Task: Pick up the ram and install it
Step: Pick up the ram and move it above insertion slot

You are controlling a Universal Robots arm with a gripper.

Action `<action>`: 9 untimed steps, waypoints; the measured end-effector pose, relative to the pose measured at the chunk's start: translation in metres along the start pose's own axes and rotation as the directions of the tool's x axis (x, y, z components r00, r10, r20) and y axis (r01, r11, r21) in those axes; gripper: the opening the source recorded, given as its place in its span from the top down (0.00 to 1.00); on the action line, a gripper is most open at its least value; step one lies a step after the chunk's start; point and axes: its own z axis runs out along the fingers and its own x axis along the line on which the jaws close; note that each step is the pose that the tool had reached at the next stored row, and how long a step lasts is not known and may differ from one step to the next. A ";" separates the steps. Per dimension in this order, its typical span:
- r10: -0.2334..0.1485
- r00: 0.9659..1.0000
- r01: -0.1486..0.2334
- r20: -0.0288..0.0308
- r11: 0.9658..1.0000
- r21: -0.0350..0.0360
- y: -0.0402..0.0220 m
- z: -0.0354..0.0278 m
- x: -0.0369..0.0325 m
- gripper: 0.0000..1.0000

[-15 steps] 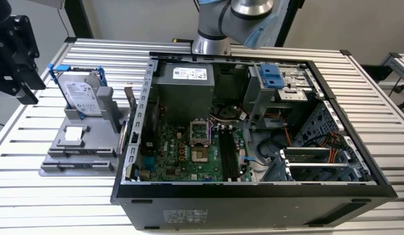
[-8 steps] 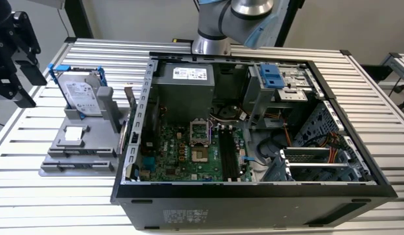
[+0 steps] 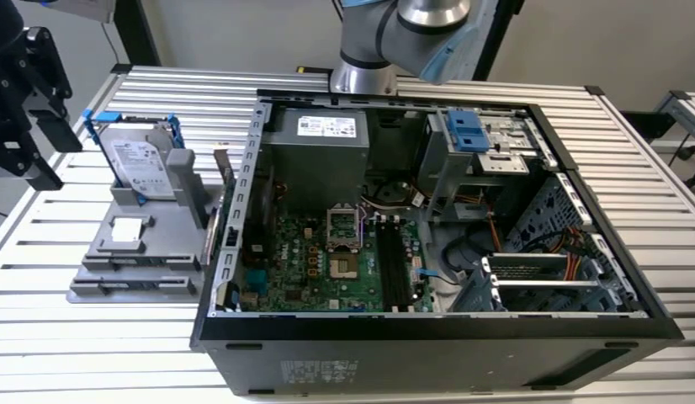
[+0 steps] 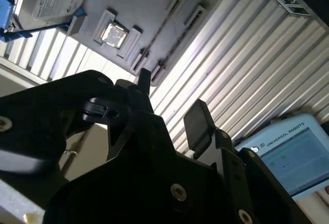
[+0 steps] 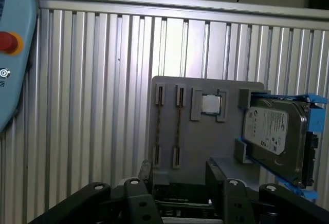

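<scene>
In the exterior view, a ribbed aluminium desk (image 3: 628, 160) carries an open black computer case (image 3: 437, 358) with its green motherboard exposed. Beside the case, on the exterior view's left, sits a matte gray fixture tray (image 3: 106, 252). It props up a silver hard drive (image 3: 140, 160) in a blue bracket and seats a small square processor chip (image 3: 125, 229). The ram (image 3: 135, 264) stands on edge in the tray's near slots as two thin dark strips. The black end effector (image 3: 47, 151) hangs at the frame's left edge, partly cut off and well apart from the tray.

In the second wrist view, the two fingers (image 4: 198, 124) are apart with nothing between them. Beyond them lie the tray and a pale blue teach pendant (image 4: 288, 152).

In the first wrist view, the ram (image 5: 178, 126) shows edge-on between gray end clips, so its chips and label are hidden. The end effector (image 5: 179, 175) is spread and empty, its lower part cut off.
</scene>
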 end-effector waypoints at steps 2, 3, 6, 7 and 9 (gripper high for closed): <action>0.000 1.000 0.000 -0.001 1.000 0.000 0.0000 0.0028 0.0001 0.00; 0.000 1.000 0.000 -0.001 1.000 0.000 0.0001 0.0041 0.0002 0.00; 0.000 1.000 0.000 -0.001 1.000 0.000 0.0000 0.0075 0.0003 0.00; 0.000 1.000 0.000 -0.001 1.000 0.000 0.0001 0.0084 0.0003 0.00; 0.000 1.000 0.000 -0.001 1.000 0.000 0.0001 0.0102 0.0004 0.00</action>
